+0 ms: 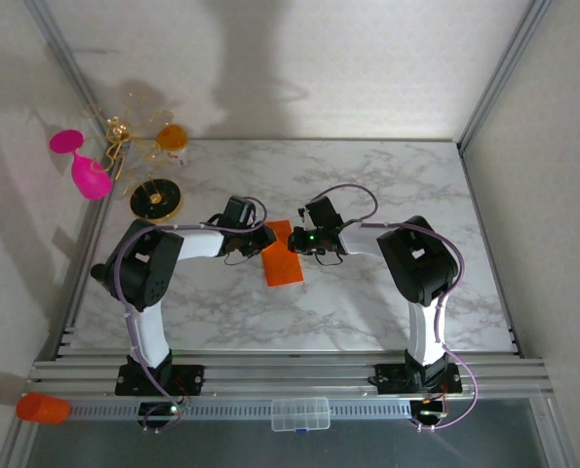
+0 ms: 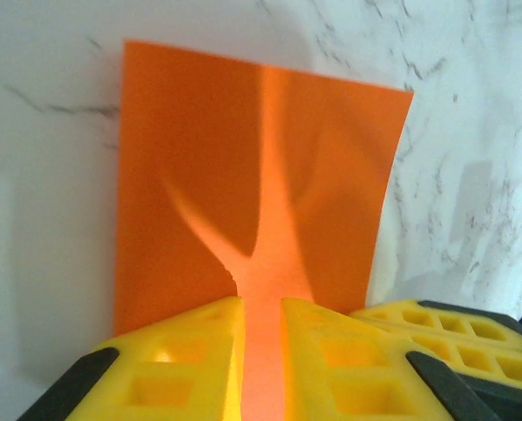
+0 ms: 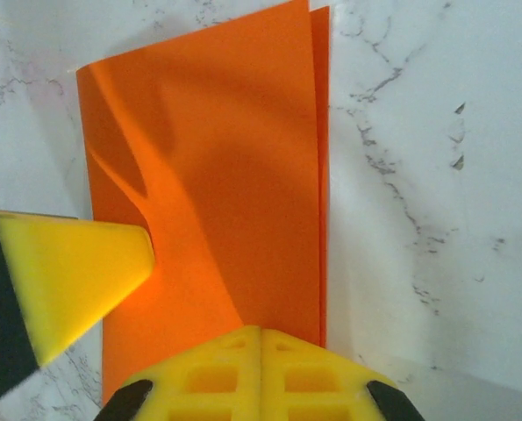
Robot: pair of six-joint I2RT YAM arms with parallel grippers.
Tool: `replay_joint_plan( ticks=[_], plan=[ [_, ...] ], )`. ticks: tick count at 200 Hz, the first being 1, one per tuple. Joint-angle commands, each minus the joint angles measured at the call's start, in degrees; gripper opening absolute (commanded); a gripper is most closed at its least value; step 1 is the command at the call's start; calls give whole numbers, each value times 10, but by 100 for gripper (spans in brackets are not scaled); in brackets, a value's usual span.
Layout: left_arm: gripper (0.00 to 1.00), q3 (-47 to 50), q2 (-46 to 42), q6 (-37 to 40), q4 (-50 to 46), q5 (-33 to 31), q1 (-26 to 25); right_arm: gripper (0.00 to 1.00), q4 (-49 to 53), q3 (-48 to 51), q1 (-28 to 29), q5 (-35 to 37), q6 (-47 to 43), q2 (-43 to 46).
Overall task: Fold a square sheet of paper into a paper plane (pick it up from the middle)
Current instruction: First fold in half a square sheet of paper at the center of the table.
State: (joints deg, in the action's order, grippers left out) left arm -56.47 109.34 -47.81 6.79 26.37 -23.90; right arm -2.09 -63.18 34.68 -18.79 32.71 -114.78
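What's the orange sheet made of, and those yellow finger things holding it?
The orange sheet looks like thin matte paper: it bends and light glows through it. The yellow fingers seem moulded plastic or rubber, with square pockets; I can't tell which.

Left arm and right arm: white tubular link shells, bulky rounded black joint housings. A thin purple cable loops along each arm. Black base blocks at the foot of each. A small green light glows at the right wrist.

Left end effector and right end effector: bright yellow plastic fingers, moulded with square recessed pockets, on black mounts.
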Motion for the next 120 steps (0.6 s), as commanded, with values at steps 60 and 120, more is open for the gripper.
replay_joint_plan(
  ticks=[60,120],
  plan=[
    [19,34,-13,63,-18,-36,75,2,162,40,0,132,-19,-80],
    [19,-3,-58,46,-7,-3,29,2,162,39,0,132,-18,-80]
  ],
)
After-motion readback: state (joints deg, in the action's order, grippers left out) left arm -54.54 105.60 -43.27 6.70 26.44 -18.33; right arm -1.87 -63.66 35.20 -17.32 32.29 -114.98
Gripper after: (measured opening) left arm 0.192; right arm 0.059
